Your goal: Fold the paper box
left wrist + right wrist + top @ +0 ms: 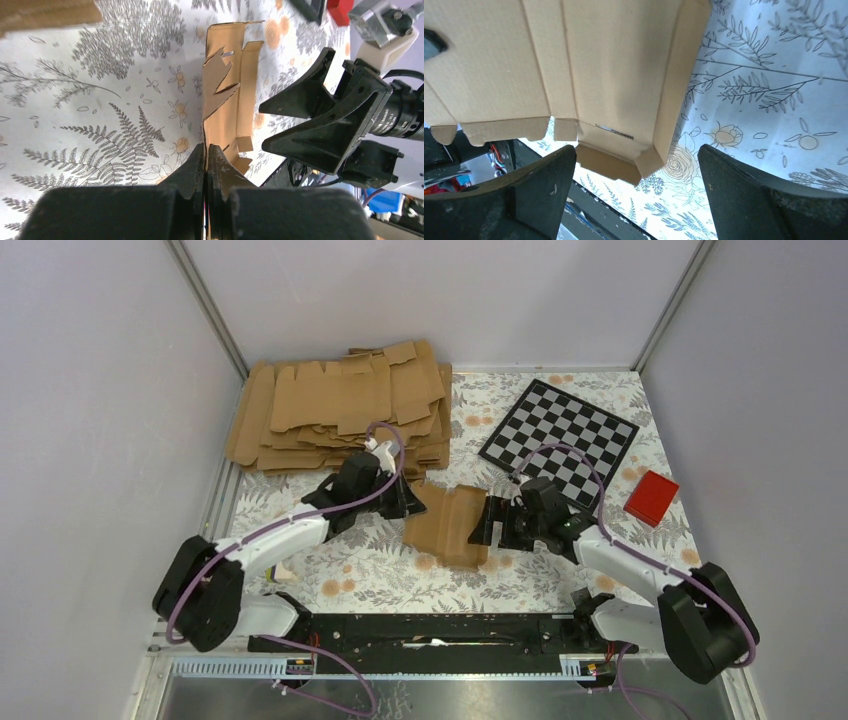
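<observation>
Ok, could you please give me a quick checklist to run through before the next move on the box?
1. Left tool shut on the paper box edge: ok.
2. Right tool open: ok.
3. Box edge inside the right tool's gap: cannot tell.
4. Box folded shut: not ok, flaps stand open.
5. Red block apart from the box: ok.
</observation>
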Robot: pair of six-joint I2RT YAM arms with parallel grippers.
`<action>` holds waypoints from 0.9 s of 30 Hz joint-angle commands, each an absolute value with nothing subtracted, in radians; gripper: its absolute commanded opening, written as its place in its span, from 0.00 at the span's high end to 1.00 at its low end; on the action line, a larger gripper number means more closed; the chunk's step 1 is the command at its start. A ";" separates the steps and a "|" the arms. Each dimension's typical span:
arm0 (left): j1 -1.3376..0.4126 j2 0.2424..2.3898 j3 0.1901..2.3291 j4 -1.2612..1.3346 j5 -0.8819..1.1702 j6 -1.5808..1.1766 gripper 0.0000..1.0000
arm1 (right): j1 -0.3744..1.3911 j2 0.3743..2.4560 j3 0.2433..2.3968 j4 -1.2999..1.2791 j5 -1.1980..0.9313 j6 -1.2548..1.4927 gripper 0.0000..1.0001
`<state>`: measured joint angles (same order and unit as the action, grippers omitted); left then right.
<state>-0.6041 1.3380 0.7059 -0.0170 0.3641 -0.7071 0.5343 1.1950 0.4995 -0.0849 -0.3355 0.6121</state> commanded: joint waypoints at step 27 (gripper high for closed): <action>-0.542 1.277 0.717 -0.050 0.341 -0.661 1.00 | 0.540 1.041 0.359 0.059 -0.252 0.711 0.00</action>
<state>-0.5446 1.2720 0.6537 -0.0616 0.3218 -0.6823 0.5350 0.9661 0.2790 0.0723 -0.2798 0.6292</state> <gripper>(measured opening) 0.017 0.993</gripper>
